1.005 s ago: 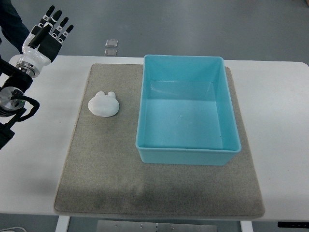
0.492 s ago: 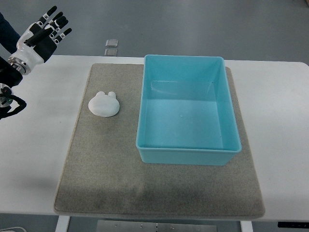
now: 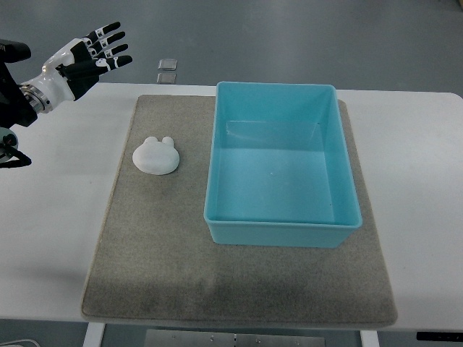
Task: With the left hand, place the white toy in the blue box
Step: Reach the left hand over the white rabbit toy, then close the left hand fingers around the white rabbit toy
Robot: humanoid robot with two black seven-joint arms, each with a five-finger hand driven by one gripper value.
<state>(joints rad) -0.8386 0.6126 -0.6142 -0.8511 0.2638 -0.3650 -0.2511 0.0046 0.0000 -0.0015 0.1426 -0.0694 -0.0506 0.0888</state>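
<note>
The left hand [image 3: 85, 58] hovers at ten o'clock above the bench [image 3: 51, 238], fingers spread and holding nothing; the white toy [image 3: 155, 155] lies on the grey mat [image 3: 159, 267], well apart from it, perhaps ears pointing to twelve; just to three o'clock stands the blue box [image 3: 281, 168].

Robot lab setting, plain white table [image 3: 419, 152], grey mat [image 3: 145, 253], bare grey floor [image 3: 289, 36]
</note>
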